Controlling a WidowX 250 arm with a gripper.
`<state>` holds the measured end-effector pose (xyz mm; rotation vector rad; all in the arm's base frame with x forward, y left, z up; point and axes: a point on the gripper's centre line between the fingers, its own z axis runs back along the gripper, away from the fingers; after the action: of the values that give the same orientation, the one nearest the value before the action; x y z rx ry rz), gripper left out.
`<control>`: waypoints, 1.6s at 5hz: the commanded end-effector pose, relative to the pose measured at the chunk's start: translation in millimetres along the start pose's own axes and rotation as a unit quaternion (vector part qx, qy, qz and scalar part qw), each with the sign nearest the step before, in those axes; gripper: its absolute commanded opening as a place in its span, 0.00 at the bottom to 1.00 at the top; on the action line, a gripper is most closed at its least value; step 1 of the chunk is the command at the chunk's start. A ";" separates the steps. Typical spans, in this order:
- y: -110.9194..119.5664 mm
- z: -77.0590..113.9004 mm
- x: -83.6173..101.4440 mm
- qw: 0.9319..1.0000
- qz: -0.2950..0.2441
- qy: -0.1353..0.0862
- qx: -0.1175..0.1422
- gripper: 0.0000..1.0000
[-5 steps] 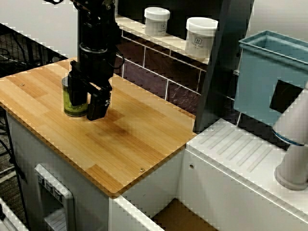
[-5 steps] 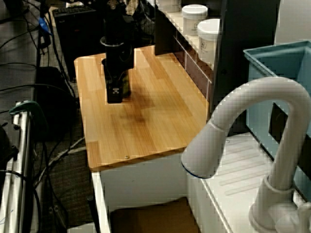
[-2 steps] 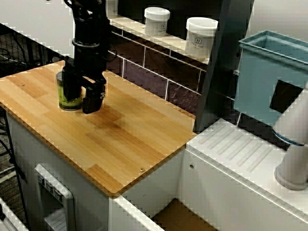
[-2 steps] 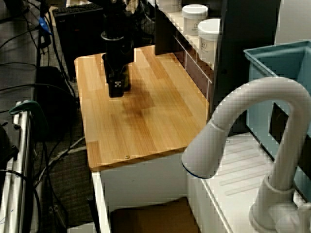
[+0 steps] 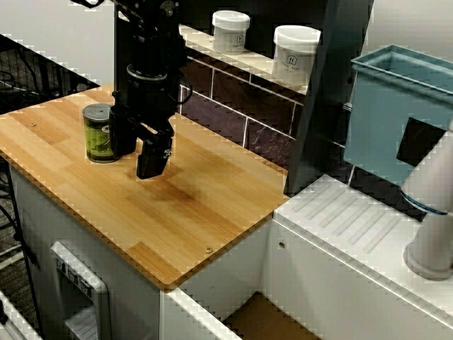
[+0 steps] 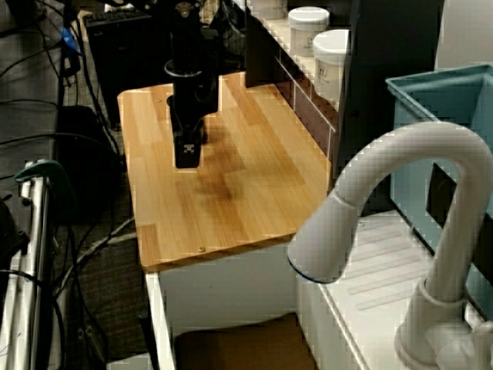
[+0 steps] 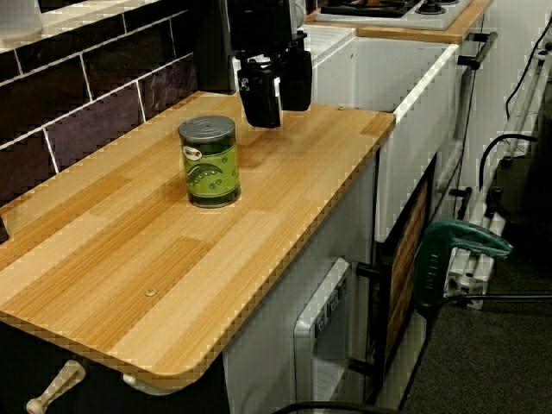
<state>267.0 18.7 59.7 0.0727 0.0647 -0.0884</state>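
We find the end effector (image 7: 278,93) with its two black fingers (image 7: 259,102) spread apart and nothing between them. In the view from the table's far end, the fingers point down and hang low over the table (image 7: 155,250). The green can (image 7: 210,161), with a grey lid, stands upright on the table near the end effector and clear of both fingers; bare wood shows between them in this view. In the view across the table toward the wall, the can sits just beside the finger on the picture's left, and we cannot tell from that view alone whether they touch. Behind the table runs a dark tiled wall (image 5: 226,99), topped by a shelf (image 5: 262,65) carrying three white jars (image 5: 231,30). Further right stand a blue bin (image 5: 386,120) and a white faucet (image 5: 433,212).
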 end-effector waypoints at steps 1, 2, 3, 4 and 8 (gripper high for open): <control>11.6 18.5 14.1 0.999 0.011 -0.030 0.003 1.00; 20.3 16.0 18.1 0.999 0.019 -0.027 -0.002 1.00; 29.4 12.2 21.6 0.999 0.025 -0.028 0.003 1.00; 42.3 6.5 22.3 0.999 0.035 -0.026 0.006 1.00; 83.3 19.2 13.5 1.000 0.016 -0.001 0.010 1.00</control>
<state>283.9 91.9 65.2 0.0760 0.1121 -0.0561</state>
